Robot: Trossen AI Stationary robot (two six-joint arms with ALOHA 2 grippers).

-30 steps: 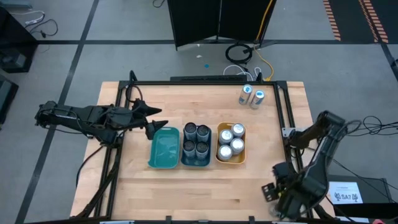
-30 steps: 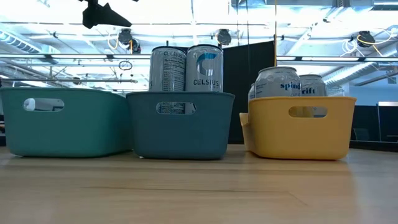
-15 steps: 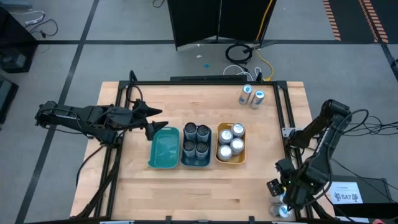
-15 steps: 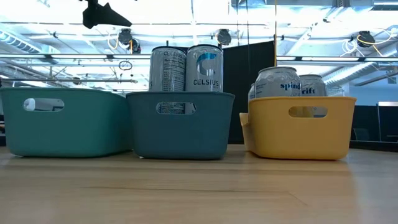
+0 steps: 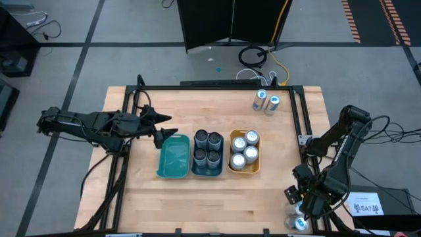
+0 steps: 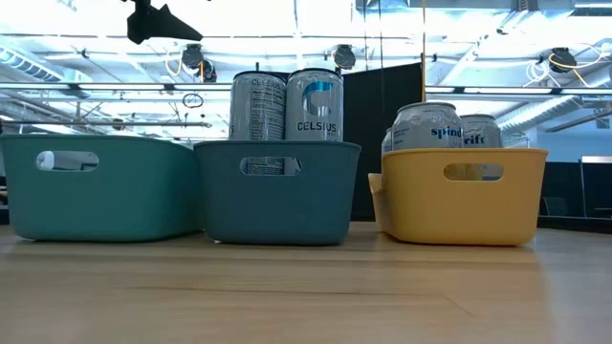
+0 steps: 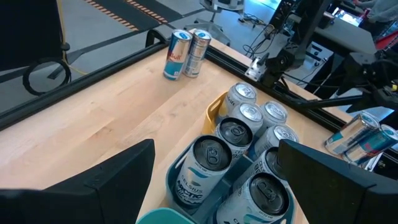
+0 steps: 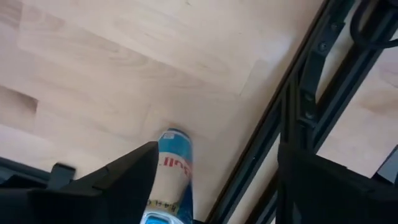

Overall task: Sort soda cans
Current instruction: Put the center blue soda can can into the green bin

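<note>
The right end effector (image 5: 301, 209) is held low at the near right corner of the table (image 5: 177, 105), its fingers spread wide around nothing — directly beneath it a slim blue-and-silver can (image 8: 171, 167) stands on the wood, just beside the dark frame rail (image 8: 292, 106). The spread is judged to be kept so the fingers can pass either side of the can's narrow body.

The left end effector (image 5: 160, 126) is parked open and empty above the far left edge of the teal bin (image 5: 172, 158), which holds no cans as yet.

Four wider, dark-topped cans (image 5: 207, 149) are packed upright in the blue-grey bin (image 5: 196, 172), and four plain silver-topped cans (image 5: 244, 149) in the yellow bin (image 5: 233, 166) — grouped by kind, evidently. Two more slim blue-and-silver cans (image 5: 266, 102) are left at the far right of the table, well apart from the bins.

The cans are smooth, glossy metal cylinders with pull-tab lids; the bins are matte plastic with rounded corners and slotted handles; the table is pale, grained wood.
</note>
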